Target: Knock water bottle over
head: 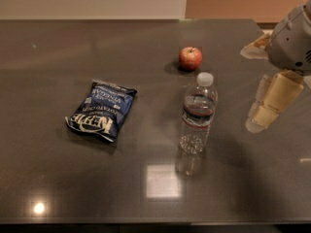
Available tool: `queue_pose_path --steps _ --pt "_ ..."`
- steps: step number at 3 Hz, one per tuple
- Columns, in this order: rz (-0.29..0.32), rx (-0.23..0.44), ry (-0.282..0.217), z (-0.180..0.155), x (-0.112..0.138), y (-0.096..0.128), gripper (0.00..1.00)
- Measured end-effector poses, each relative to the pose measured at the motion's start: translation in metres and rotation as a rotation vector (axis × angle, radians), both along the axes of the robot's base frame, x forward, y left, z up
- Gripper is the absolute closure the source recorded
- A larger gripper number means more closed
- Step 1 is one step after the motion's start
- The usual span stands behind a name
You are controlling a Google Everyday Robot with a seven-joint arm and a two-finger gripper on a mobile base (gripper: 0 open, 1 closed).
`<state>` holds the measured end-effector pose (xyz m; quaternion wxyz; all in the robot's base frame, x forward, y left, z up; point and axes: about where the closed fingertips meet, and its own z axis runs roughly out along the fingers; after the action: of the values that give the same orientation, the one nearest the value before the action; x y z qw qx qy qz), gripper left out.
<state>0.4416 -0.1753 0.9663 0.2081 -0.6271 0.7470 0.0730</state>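
The water bottle (197,113) stands upright near the middle of the dark table (58,178). It is clear and ribbed, with a white cap and a red-edged label band. My gripper (266,107) hangs at the right side of the view, above the table and level with the bottle's body. It is a clear gap to the right of the bottle and does not touch it. Its grey wrist housing (294,38) is at the upper right.
A red apple (190,58) sits just behind the bottle. A blue chip bag (103,110) lies flat to the bottle's left. The table's far edge meets a wall; its front edge runs along the bottom of the view.
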Motion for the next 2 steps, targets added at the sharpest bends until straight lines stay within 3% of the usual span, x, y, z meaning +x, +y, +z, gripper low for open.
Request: queue_pose_path --steps 2 --pt "0.071 0.258 0.040 -0.015 -0.006 0.052 0.00"
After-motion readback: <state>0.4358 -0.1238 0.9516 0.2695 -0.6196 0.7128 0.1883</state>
